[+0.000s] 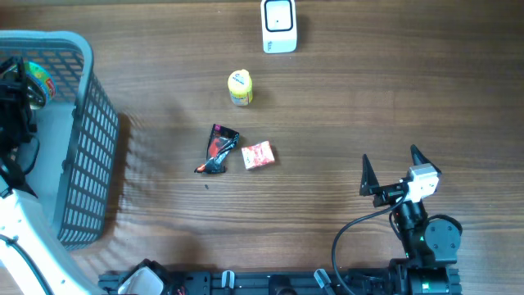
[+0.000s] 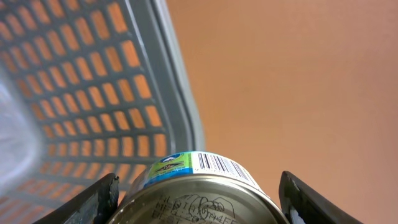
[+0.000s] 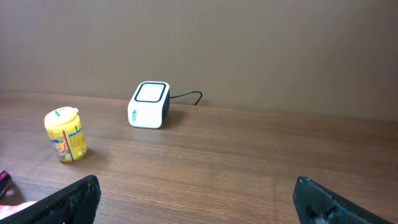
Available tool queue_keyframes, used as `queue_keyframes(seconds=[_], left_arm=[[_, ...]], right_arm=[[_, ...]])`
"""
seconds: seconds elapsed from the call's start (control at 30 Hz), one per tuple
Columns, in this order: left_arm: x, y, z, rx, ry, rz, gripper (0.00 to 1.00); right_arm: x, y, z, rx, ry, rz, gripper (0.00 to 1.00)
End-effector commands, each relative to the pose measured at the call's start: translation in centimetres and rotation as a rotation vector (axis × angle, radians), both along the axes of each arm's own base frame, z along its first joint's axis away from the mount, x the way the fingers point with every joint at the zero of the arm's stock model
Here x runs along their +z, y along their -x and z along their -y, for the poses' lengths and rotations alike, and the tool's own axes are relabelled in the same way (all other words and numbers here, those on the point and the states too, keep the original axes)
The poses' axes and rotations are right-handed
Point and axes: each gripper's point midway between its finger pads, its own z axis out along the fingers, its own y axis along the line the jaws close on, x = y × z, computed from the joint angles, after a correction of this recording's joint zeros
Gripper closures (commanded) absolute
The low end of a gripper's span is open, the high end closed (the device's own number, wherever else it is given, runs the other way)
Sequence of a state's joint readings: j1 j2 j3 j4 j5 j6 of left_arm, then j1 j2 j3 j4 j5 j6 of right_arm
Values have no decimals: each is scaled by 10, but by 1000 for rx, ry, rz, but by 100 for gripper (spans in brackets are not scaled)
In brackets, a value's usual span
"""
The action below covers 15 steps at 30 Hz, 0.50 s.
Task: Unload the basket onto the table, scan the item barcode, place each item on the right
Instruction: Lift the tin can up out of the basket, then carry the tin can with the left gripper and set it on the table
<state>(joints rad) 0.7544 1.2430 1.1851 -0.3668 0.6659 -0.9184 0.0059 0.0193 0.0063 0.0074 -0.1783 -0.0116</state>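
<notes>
L gripper (image 2: pixel 199 179) part open, jaws appear clamped on the round metal tin with green-blue label (image 2: pixel 193 202). The tin is held above the grey plastic mesh basket (image 1: pixel 86 131), well apart from the white box scanner (image 1: pixel 279 24). R gripper (image 1: pixel 390 156) spread wide, empty.

Risks: tin could snag the basket wall in passing. Its smooth round side may slip or rotate, turning the barcode (image 2: pixel 214 163) off the scanner.

Obscured: tin's lower half cut off; finger contact pts not clear; overhead shows arm covering most of tin.
</notes>
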Motion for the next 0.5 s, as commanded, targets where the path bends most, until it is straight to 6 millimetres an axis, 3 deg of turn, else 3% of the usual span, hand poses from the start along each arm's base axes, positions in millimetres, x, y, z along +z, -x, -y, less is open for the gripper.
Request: queue_keyframes(seconds=[0.0, 0.17, 0.27, 0.47], left_arm=[[29, -3, 28, -95, 62, 81, 44], [44, -23, 71, -204, 95, 128, 47], [59, -37, 111, -309, 73, 185, 47], [53, -53, 180, -402, 55, 156, 46]], right_arm=[[3, 0, 0, -2, -12, 10, 0], [3, 0, 0, -2, -12, 10, 0], [3, 0, 0, -2, -12, 10, 0], [3, 0, 0, -2, -12, 10, 0]])
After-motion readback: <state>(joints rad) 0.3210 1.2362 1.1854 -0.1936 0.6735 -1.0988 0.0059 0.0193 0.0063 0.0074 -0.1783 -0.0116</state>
